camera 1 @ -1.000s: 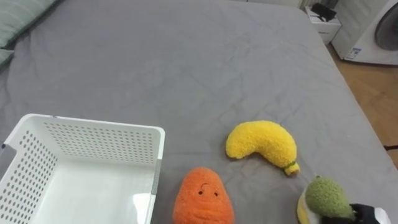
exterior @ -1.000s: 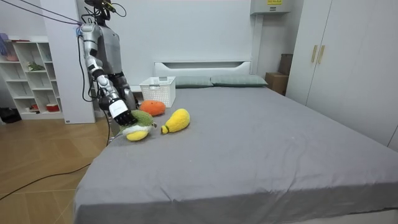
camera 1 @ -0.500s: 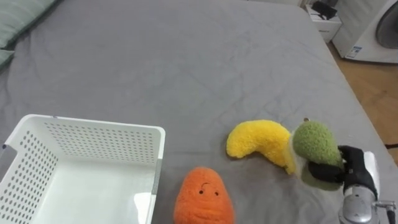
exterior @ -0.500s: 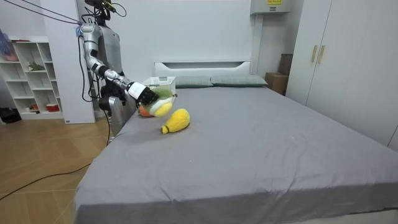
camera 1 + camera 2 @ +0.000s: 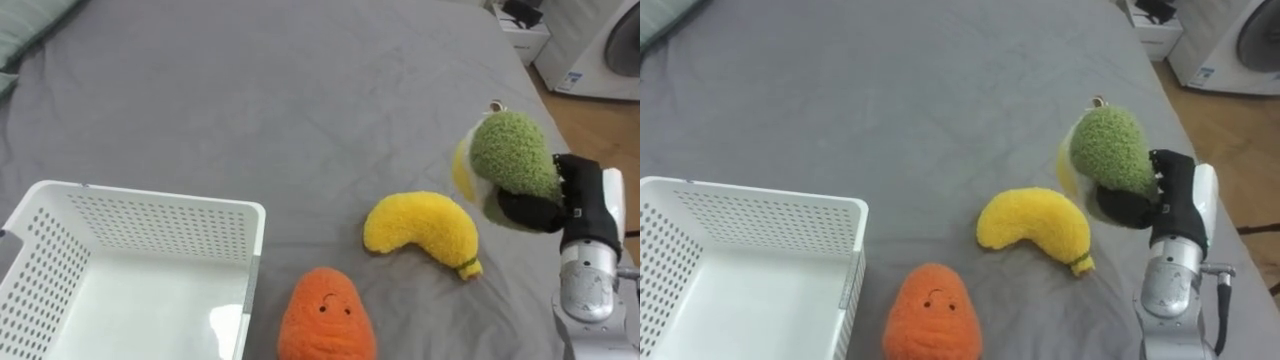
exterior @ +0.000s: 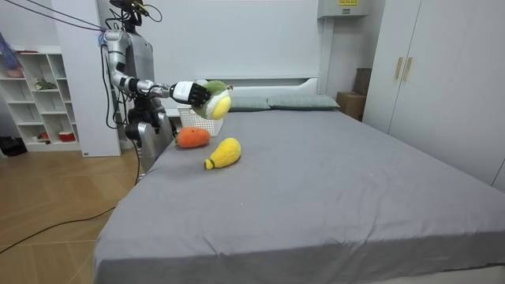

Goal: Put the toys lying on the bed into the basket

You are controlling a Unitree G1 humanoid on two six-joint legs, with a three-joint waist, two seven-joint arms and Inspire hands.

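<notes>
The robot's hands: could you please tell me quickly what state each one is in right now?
Right hand: closed on the green plush toy, held in the air above the bed.
Left hand: cannot be told.

We identify this as a home bedroom: a wide bed [image 6: 331, 189] with white headboard [image 6: 256, 82] and pillows [image 6: 304, 102] at its far edge, wardrobe [image 6: 450, 71], shelving [image 6: 35, 99], wood flooring [image 6: 55, 209].

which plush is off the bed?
The green plush, held up in the right hand; the yellow banana plush and orange carrot plush lie on the bed.
</notes>
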